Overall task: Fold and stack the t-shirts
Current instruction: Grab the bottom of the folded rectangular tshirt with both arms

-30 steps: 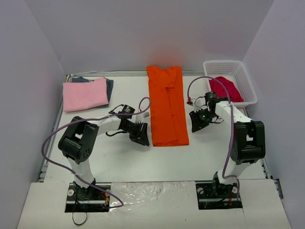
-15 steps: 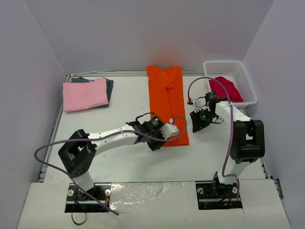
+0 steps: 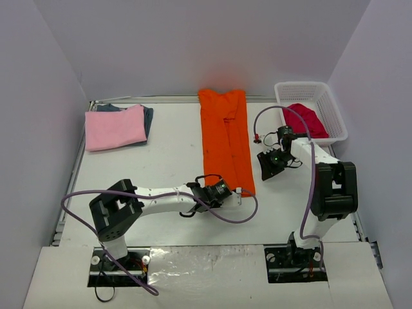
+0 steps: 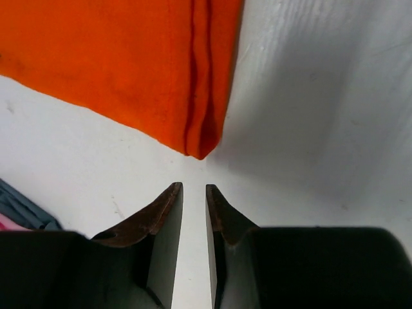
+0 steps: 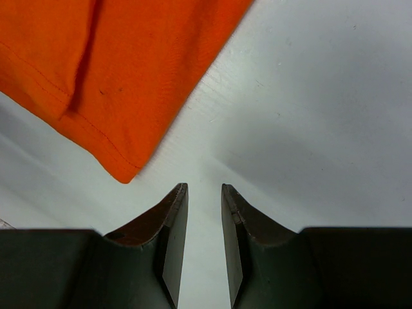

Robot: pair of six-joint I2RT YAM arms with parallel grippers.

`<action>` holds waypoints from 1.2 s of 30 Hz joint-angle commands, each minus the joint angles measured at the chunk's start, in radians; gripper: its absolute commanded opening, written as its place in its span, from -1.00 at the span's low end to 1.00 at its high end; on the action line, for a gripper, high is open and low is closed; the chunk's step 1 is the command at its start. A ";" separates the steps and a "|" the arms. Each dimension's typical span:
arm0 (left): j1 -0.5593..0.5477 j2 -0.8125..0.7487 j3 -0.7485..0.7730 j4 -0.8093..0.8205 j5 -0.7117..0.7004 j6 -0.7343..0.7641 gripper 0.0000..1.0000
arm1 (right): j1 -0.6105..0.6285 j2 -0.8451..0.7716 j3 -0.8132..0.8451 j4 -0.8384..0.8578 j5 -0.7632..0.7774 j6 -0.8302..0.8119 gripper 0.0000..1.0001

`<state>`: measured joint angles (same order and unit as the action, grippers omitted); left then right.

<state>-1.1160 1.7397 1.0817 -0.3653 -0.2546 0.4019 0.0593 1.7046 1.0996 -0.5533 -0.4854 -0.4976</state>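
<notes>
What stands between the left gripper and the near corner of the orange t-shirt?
Nothing visible. In the left wrist view the left gripper, its fingers slightly apart and empty, points at the folded corner of the orange t-shirt, with only bare table between them.

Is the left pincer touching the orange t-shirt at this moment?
Apart. In the left wrist view, a strip of bare table shows between the left pincer and the corner of the orange t-shirt.

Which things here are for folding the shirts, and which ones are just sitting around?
For the job:
orange t-shirt
pink t-shirt
dark blue-grey t-shirt, under the pink one
red t-shirt, crumpled in the white basket

Just lying about:
the white basket itself
</notes>
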 commanded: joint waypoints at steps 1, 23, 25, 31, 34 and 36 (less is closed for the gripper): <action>0.001 -0.025 -0.005 0.055 -0.109 0.057 -0.59 | -0.001 -0.013 -0.007 -0.019 0.016 -0.007 -0.52; -0.021 -0.043 0.050 -0.026 0.040 0.049 -0.14 | -0.001 0.013 -0.006 -0.020 0.036 -0.002 -0.44; -0.025 -0.020 0.057 -0.023 0.037 0.051 -0.14 | -0.001 0.012 -0.007 -0.020 0.036 -0.002 -0.44; -0.039 0.015 0.047 0.003 0.040 0.055 -0.14 | 0.001 0.012 -0.007 -0.020 0.038 -0.004 -0.43; -0.041 0.024 0.037 0.032 0.031 0.061 -0.14 | 0.001 0.010 -0.009 -0.022 0.036 -0.006 -0.43; -0.041 0.024 0.032 0.052 0.012 0.061 -0.14 | 0.002 0.009 -0.010 -0.022 0.034 -0.009 -0.42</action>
<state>-1.1511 1.7718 1.1034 -0.3477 -0.2115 0.4458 0.0593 1.7134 1.0969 -0.5488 -0.4591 -0.4980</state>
